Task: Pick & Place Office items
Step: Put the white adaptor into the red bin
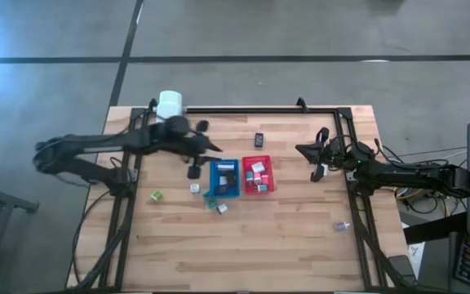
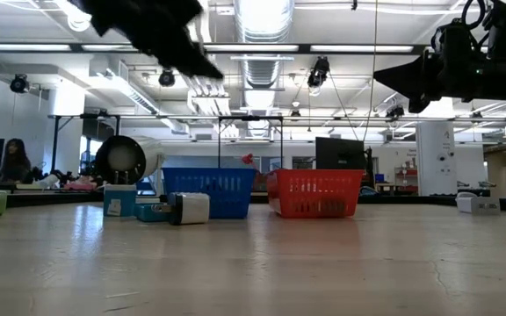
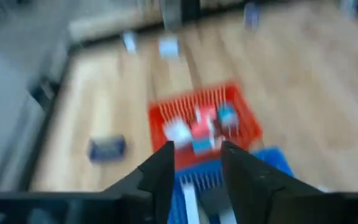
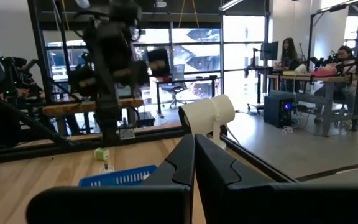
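Left claw (image 1: 216, 149) hovers spread and empty above our blue tray (image 1: 225, 179); right claw (image 1: 307, 150) waits pressed together. Both trays hold items; about six lie loose on the table (image 1: 284, 237).

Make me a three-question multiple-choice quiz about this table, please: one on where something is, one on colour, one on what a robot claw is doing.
1. Where is the red tray?
A. Beside the blue tray
B. At the table's edge
C. Under the lamp

2. What colour is the lamp head?
A. Black
B. White
C. Green

3. How is the right gripper?
A. Wide open
B. Holding a clip
C. Shut, empty

Answers: 1 A, the trays sit side by side mid-table. 2 B, it is white. 3 C, the right wrist view shows its fingers together with nothing between.
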